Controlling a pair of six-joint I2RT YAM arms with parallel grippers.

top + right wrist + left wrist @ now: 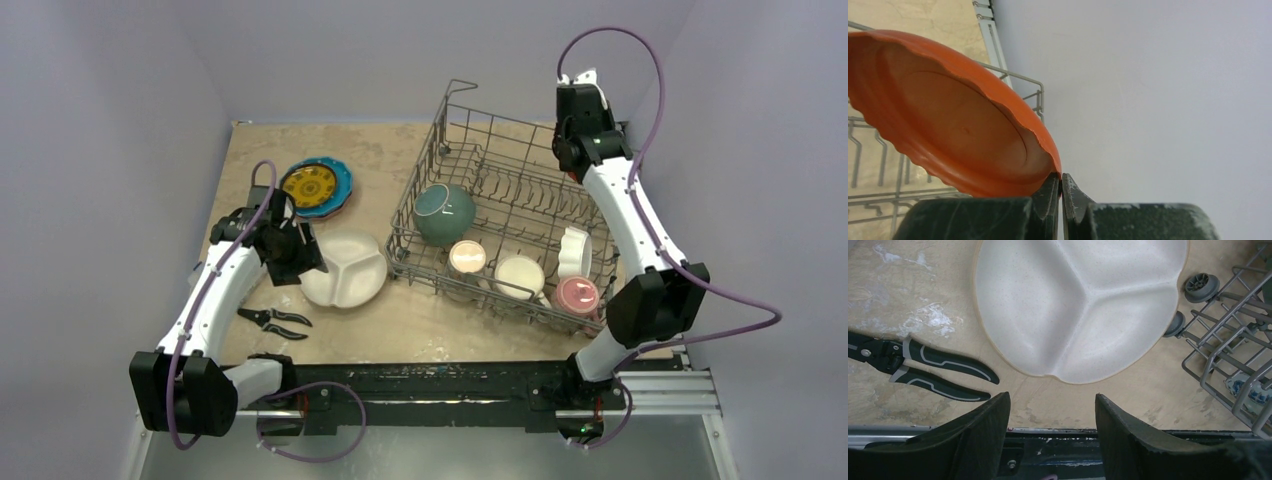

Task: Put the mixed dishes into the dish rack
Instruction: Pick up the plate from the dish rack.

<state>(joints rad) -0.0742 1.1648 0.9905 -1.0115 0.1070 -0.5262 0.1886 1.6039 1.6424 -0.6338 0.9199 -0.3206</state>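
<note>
**Clerk:** Entry: white divided plate. Location?

**Checker:** Recorded flat and face up on the table, just left of the dish rack. Its edge is close to the rack's corner wheel.

**Clerk:** Handling notes?

**Checker:** It is judged stiff, glazed and slippery, of moderate weight, and likely to chip if knocked against the rack's wires. No handle is provided. A hold is best taken across the raised outer rim, on the side turned away from the rack. The inner ridges are thought too shallow to be gripped.

**Clerk:** Tool state, left?

**Checker:** The left gripper is shown with its jaws spread and nothing between them. It is poised just off that rim, left of the rack.

**Clerk:** Right?

**Checker:** The right gripper is shown with its fingers pressed together at the rack's far right corner. The orange plate is seen on edge over the rack's wires, its scalloped rim meeting the fingertips. That rim is pinched between them.

**Clerk:** Remaining stock?

**Checker:**
- Inside the rack: teal bowl, and mugs along the near side.
- Left of the rack, farther back: stacked plates.
- Left of the rack, nearer: pliers, not to be loaded.
</note>
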